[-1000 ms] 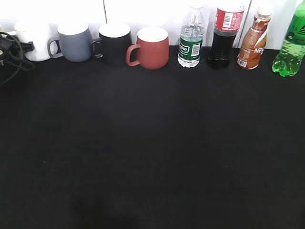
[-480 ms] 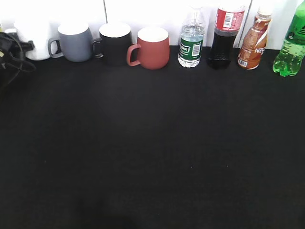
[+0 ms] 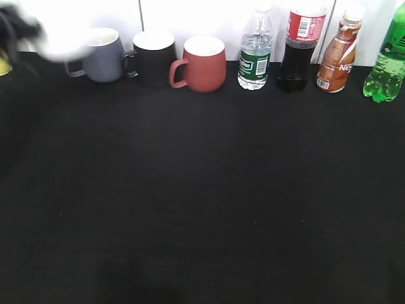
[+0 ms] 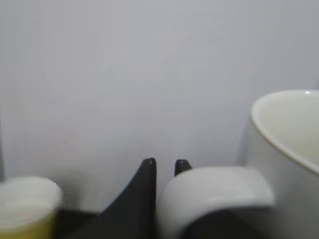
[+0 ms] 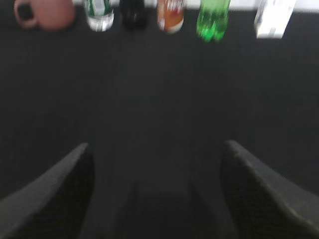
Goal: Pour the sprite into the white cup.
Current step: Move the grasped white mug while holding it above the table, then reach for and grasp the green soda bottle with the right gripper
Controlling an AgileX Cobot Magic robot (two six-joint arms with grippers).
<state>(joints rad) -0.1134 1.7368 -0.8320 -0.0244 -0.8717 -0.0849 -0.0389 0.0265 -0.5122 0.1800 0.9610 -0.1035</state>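
Observation:
The sprite point(image 3: 386, 60) stands at the far right of the back row; it also shows in the right wrist view point(image 5: 213, 17). The white cup point(image 3: 63, 39) is a motion-blurred white shape at the far left, beside the grey mug point(image 3: 104, 56). My left gripper point(image 3: 16, 25) is a dark blur next to it. In the left wrist view my left gripper point(image 4: 166, 165) is shut on the loop handle of the white cup point(image 4: 284, 149). My right gripper point(image 5: 157, 145) is wide open and empty above the black table, out of the exterior view.
The back row holds a black mug point(image 3: 154, 58), a red mug point(image 3: 204, 63), a clear water bottle point(image 3: 254, 54), a cola bottle point(image 3: 299, 47) and a brown drink bottle point(image 3: 337, 54). A yellow object point(image 4: 25, 206) is left of my left gripper. A white box point(image 5: 273, 17) stands right of the sprite.
The white cup has left its place at the far left of the row and moved up and to the right, blurred, with my left gripper on it. The camera view shifted slightly.

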